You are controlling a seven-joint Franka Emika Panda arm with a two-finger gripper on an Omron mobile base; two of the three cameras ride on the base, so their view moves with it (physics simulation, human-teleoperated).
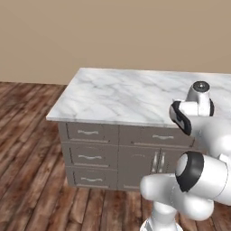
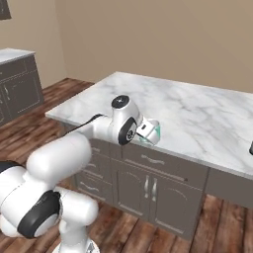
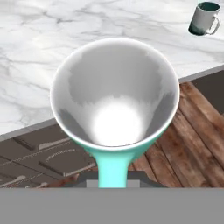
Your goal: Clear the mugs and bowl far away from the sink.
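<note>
The tool (image 2: 146, 130) grips the turquoise mug (image 3: 114, 100) by its handle, jaws narrow on it, holding it in the air above the front edge of the marble worktop (image 2: 197, 118). The grey mug (image 3: 204, 18) stands on the worktop, well apart. Drawers (image 1: 88, 155) line the front below.

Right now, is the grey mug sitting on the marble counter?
Yes: in the hand view the grey mug stands upright on the marble counter, beyond the turquoise mug held in the gripper.

Claw (image 2: 149, 131) clamped tight, arm outstretched
</note>
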